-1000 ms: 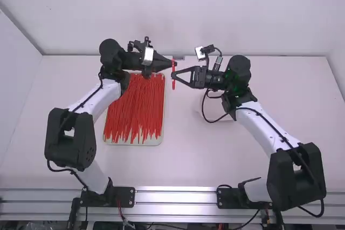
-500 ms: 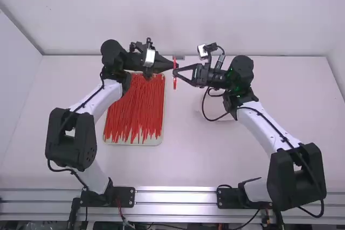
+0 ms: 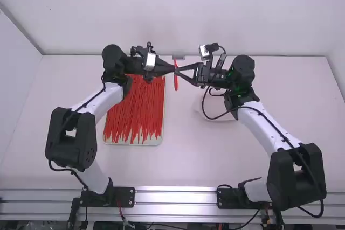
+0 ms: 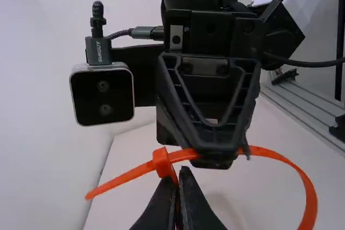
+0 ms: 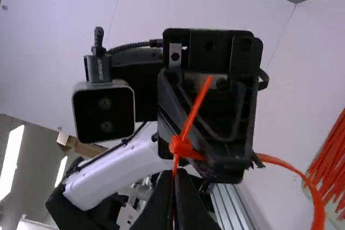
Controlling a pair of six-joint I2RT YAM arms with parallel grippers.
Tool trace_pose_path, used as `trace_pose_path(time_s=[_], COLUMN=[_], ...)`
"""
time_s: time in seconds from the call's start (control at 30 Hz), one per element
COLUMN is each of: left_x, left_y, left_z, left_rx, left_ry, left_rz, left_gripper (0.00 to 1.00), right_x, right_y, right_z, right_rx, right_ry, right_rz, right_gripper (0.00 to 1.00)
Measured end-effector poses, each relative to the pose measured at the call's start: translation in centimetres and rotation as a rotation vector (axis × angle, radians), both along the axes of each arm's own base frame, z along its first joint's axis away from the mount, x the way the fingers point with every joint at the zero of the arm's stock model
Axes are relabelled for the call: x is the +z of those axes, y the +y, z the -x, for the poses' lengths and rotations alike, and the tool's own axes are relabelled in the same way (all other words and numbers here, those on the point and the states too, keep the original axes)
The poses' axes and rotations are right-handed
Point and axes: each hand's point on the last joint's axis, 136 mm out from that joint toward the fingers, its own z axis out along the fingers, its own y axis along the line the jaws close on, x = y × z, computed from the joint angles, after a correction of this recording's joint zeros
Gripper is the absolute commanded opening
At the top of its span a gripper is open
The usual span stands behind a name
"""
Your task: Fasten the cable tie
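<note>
1. Toward 9 o'clock from the table's middle, a pale tray (image 3: 135, 143) carries a pile of red ties (image 3: 135, 112).
2. The left gripper (image 3: 172, 67) points to 3 o'clock, above the tray's far right corner. Its wrist view shows the fingers pinched tight on the cable tie (image 4: 161, 160) at the head.
3. From above the tie is a short red strip hanging toward 6 o'clock. The left wrist view shows a strap leaving each side of the head, one curving into a loop.
4. The right gripper (image 3: 182, 71) points to 9 o'clock, tip to tip with the left. Its own view shows its fingers closed on the strap just below the head.
</note>
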Motion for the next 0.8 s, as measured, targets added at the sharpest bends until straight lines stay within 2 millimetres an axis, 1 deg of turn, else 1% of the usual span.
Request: trace_pose_path(time_s=[0.1, 0.23, 0.3, 0.33, 0.37, 0.4, 0.43, 0.5, 0.57, 0.67, 0.8], left_x=[0.1, 0.5, 0.8, 0.8, 0.8, 0.7, 0.6, 0.5, 0.0, -0.3, -0.2], left_y=[-0.3, -0.4, -0.3, -0.3, -0.2, -0.1, -0.1, 0.0, -0.2, -1.0, -2.2], left_z=[0.3, 1.0, 1.6, 1.7, 1.8, 1.8, 1.8, 1.9, 2.6, 3.6, 5.3], left_rx=[0.002, 0.009, 0.004, 0.0, -0.002, -0.005, -0.008, -0.015, -0.055, -0.103, -0.162], left_ry=[-0.001, -0.046, -0.058, -0.055, -0.044, -0.022, 0.006, 0.032, 0.056, 0.08, 0.069], left_rz=[0.011, 0.039, 0.051, 0.049, 0.048, 0.044, 0.041, 0.031, -0.001, -0.024, -0.037], left_gripper=[0.02, 0.02, 0.02, 0.02, 0.02, 0.02, 0.02, 0.02, 0.02, 0.02, 0.02], right_x=[0.0, 0.1, 0.4, 0.5, 0.7, 1.1, 1.3, 1.5, 1.2, 0.3, 0.1], right_y=[-0.2, -0.2, -0.2, -0.2, -0.2, -0.3, -0.3, -0.6, -1.5, -2.4, -2.7], right_z=[-0.1, 0.5, 1.1, 1.3, 1.4, 1.6, 1.8, 1.6, 0.1, -1.3, -1.6], right_rx=[-0.002, 0.015, 0.033, 0.042, 0.045, 0.055, 0.061, 0.053, -0.007, -0.054, -0.057], right_ry=[0.0, 0.009, -0.007, -0.025, -0.036, -0.061, -0.072, -0.086, -0.071, -0.042, -0.037], right_rz=[0.001, 0.008, 0.011, 0.012, 0.011, 0.01, 0.011, 0.01, 0.014, 0.02, 0.022], right_gripper=[0.0, 0.0, 0.17, 0.18, 0.3, 0.33, 0.4, 0.41, 0.43, 0.48, 0.47])
